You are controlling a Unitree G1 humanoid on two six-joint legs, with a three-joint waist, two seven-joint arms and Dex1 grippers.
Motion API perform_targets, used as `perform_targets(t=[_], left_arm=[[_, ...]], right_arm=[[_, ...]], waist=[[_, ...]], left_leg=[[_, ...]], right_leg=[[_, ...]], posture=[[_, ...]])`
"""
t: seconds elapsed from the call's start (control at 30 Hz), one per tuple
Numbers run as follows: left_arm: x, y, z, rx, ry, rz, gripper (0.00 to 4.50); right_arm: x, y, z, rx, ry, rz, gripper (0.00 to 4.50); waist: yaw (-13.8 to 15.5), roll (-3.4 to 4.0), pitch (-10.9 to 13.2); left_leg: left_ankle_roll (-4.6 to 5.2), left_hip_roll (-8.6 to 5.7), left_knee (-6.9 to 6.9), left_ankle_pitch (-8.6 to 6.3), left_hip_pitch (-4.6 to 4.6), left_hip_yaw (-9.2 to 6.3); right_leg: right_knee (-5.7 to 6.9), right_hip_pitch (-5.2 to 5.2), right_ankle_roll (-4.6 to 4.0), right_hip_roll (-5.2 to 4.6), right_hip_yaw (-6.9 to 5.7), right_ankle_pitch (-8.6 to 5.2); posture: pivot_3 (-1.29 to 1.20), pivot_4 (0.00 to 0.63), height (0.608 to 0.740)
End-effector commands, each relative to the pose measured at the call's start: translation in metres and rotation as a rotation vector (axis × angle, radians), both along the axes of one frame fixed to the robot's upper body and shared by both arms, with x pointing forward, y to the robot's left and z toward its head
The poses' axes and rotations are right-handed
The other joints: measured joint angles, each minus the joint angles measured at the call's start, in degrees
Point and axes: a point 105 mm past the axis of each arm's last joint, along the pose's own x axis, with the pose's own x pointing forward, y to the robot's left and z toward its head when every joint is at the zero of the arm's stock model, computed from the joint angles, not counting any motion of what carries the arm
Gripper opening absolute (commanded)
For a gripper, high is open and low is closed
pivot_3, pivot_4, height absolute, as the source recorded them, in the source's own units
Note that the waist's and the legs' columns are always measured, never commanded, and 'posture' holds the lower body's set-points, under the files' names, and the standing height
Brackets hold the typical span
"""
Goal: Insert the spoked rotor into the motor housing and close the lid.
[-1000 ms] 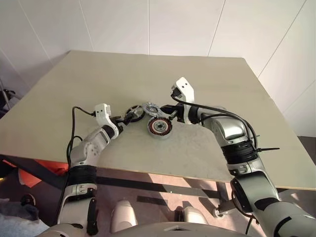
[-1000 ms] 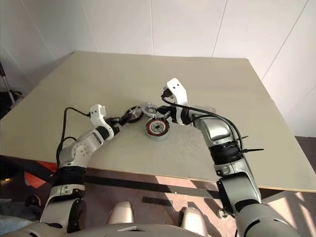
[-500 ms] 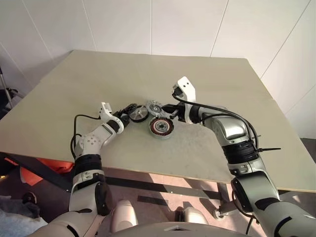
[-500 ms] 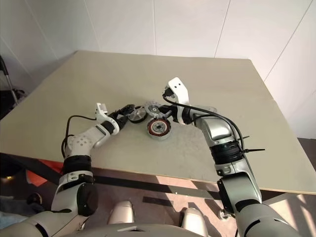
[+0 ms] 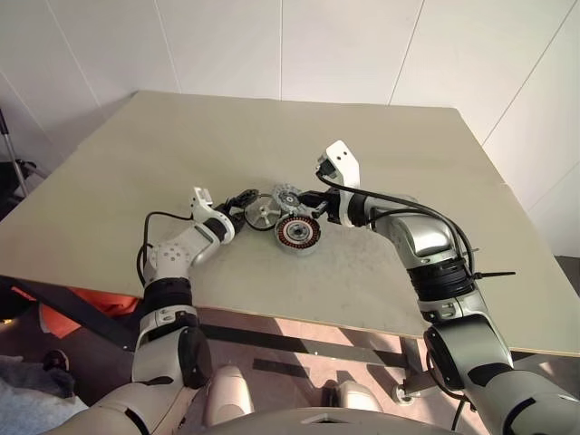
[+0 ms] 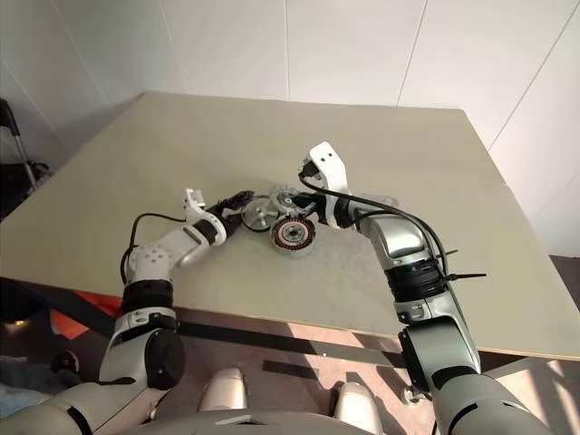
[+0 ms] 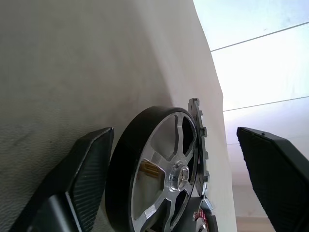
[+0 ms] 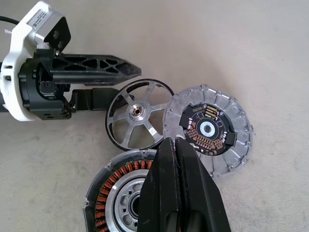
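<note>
Flat on matte table (image 8: 270,58), black-rimmed spoked rotor (image 8: 139,115) gleams metallic.

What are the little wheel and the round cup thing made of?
The spoked rotor looks like metal: shiny silver spokes inside a smooth black rim, maybe painted or coated. The motor housing seems to be dull grey metal, holding coppery-red wire coils around a pale middle.

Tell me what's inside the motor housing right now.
The motor housing holds copper windings around a pale hub; no spoked rotor inside. The shut right end effector covers part of it.
</note>
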Motion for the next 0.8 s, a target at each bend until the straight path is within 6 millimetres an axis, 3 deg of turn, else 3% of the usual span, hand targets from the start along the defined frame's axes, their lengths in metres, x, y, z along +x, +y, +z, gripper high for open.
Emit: perform_targets(t=[0.03, 0.23, 0.33, 0.5, 0.8], left_arm=[[-0.003, -0.003, 0.010, 0.007, -0.049, -0.041, 3.25], [-0.008, -0.002, 0.011, 0.027, -0.070, -0.061, 3.25], [-0.010, -0.002, 0.013, 0.031, -0.090, -0.073, 2.63], [-0.013, 0.004, 0.012, 0.048, -0.087, -0.076, 0.93], [-0.022, 0.027, 0.005, 0.064, -0.070, -0.023, 0.93]], right_arm=[[0.001, 0.003, 0.017, 0.028, -0.058, 0.011, 0.00], [0.002, 0.005, 0.018, 0.029, -0.061, 0.015, 0.00], [0.003, 0.006, 0.018, 0.030, -0.064, 0.016, 0.00], [0.003, 0.006, 0.019, 0.031, -0.066, 0.014, 0.00], [0.003, 0.006, 0.018, 0.030, -0.064, 0.017, 0.00]], waist=[[0.0, 0.00, 0.0], [0.0, -0.01, 0.0], [0.0, -0.01, 0.0], [0.0, -0.01, 0.0], [-0.3, -0.01, 0.0]], left_leg=[[0.00, 0.00, 0.00, 0.00, 0.00, 0.00], [0.01, 0.01, 0.00, -0.01, 0.00, 0.00], [0.00, 0.01, 0.00, 0.00, 0.01, 0.00], [0.01, 0.01, 0.00, 0.00, 0.01, 0.00], [0.01, 0.04, -0.02, -0.01, 0.06, 0.00]], right_leg=[[0.00, 0.00, 0.00, 0.00, -0.01, 0.00], [0.00, 0.00, 0.00, 0.00, -0.01, 0.00], [0.00, 0.00, 0.00, 0.00, -0.01, 0.00], [0.00, 0.00, 0.00, 0.00, -0.01, 0.00], [0.01, 0.01, 0.00, 0.03, 0.00, 0.00]], posture=[[0.00, 0.000, 0.740], [0.00, 0.000, 0.740], [0.00, 0.000, 0.740], [0.00, 0.000, 0.740], [0.00, 0.000, 0.740]])
